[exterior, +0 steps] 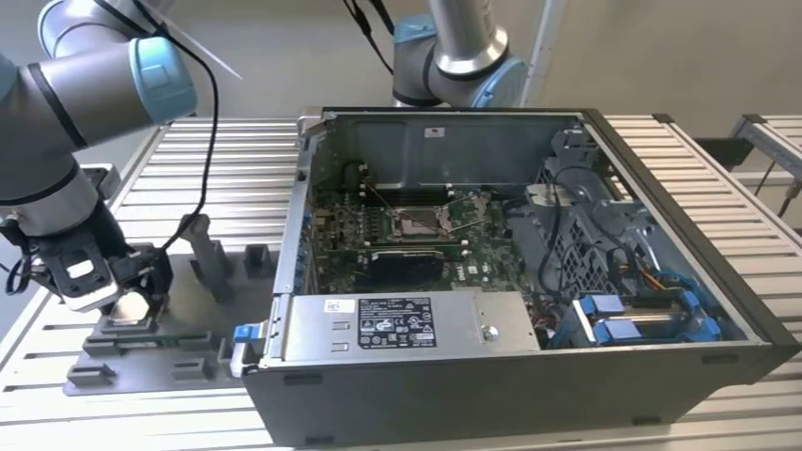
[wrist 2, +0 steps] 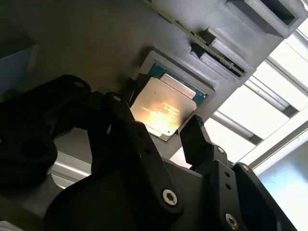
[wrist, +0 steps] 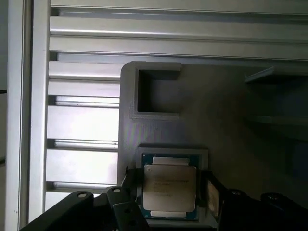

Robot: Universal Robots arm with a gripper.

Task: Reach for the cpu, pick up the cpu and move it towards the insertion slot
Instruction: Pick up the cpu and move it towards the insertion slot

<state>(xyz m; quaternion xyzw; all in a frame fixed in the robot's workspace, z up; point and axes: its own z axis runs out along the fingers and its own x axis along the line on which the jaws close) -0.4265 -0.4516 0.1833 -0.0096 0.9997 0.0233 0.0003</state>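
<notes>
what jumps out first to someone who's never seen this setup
The open computer case in the middle of the exterior view, with the insertion slot shining on its green board. At that view's left the gripper sits low over the cpu, which glows in its grey fixture in the second wrist view.

Fixture rim (wrist: 173, 150) around cpu (wrist: 170, 187), computer case (exterior: 501, 395) open

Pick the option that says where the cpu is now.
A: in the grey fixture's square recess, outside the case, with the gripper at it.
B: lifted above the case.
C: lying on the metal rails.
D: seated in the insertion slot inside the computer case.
A: in both wrist views the cpu lies in the grey fixture's square recess with the gripper at it, apart from the insertion slot.
</notes>
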